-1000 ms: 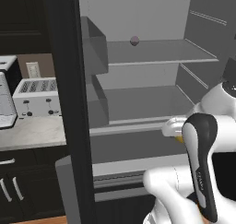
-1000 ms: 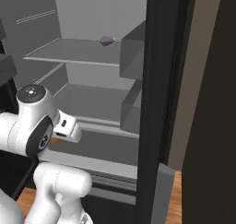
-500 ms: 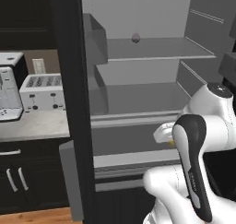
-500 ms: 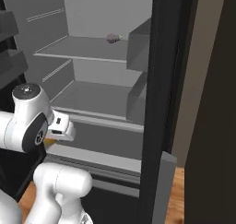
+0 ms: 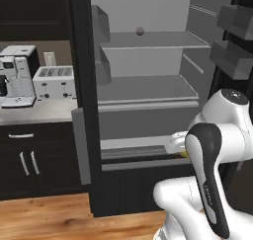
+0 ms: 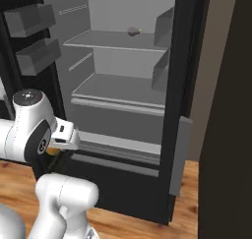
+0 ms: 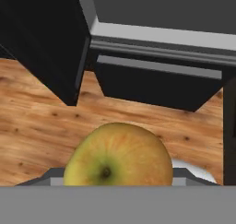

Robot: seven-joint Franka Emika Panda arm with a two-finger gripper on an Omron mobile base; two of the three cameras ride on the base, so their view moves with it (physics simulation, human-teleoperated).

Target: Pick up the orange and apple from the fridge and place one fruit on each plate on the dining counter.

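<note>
Wooden flooring runs up to the open fridge (image 5: 148,86), and from the left base view I see its pale shelves nearly bare, a dull purple ball (image 5: 140,31) alone on the top shelf, and a toaster (image 5: 53,82) and coffee machine (image 5: 17,75) on the dark cabinets' counter to the left; a sliver of yellow-green apple (image 5: 185,153) peeks out at the wrist, in front of the lowest shelf. From the right base view, the gripper (image 6: 50,149) sits tucked low beside the arm in front of the fridge's bottom edge, with the purple ball (image 6: 133,31) up above. Along the hand view, the apple (image 7: 118,156) sits snug at the bottom where the fingertips rise, so the fingers appear closed around it. My guess is the apple is out but not yet plated; I see no orange, plates or dining counter.
</note>
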